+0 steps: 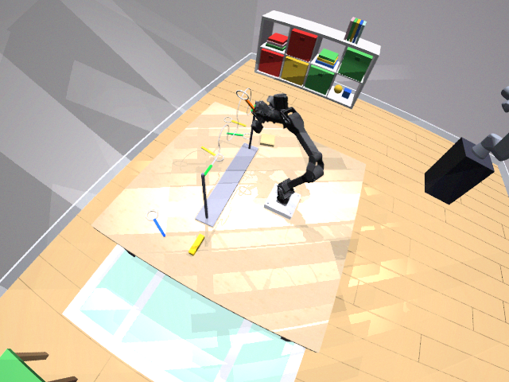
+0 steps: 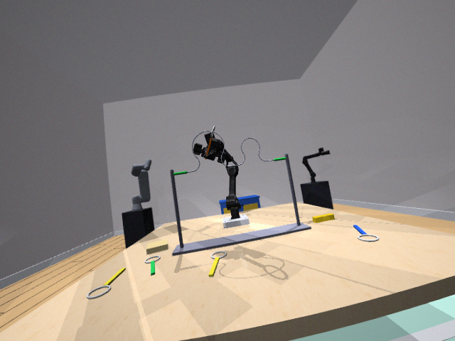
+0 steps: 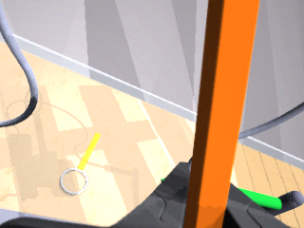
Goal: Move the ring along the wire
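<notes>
My gripper [image 1: 255, 108] [image 2: 210, 145] [image 3: 192, 171] is shut on the orange handle [image 1: 250, 104] [image 2: 209, 147] [image 3: 228, 95]. The ring shows nearly edge-on in the exterior view [image 2: 213, 128], at the top of the wire's large bend; the wire appears to pass through it, but contact cannot be told. The thin grey wire [image 2: 251, 138] [image 3: 33, 87] runs between two green parts: one [image 2: 180, 172] [image 3: 261, 199] beside the left post [image 2: 177, 209] in the exterior view, the other [image 2: 279, 158] [image 1: 208, 169] beside the right post [image 2: 293, 190]. The ring itself is out of the wrist view.
The posts stand on a grey base strip [image 1: 226, 185] [image 2: 239, 239]. Loose ringed handles lie on the table: blue [image 1: 159, 228] [image 2: 360, 229], green [image 2: 153, 268] and yellow [image 2: 214, 266] [image 3: 89, 152]. A yellow block [image 1: 196, 244] [image 2: 323, 218] and a tan block [image 1: 267, 140] [image 2: 157, 246] also lie there.
</notes>
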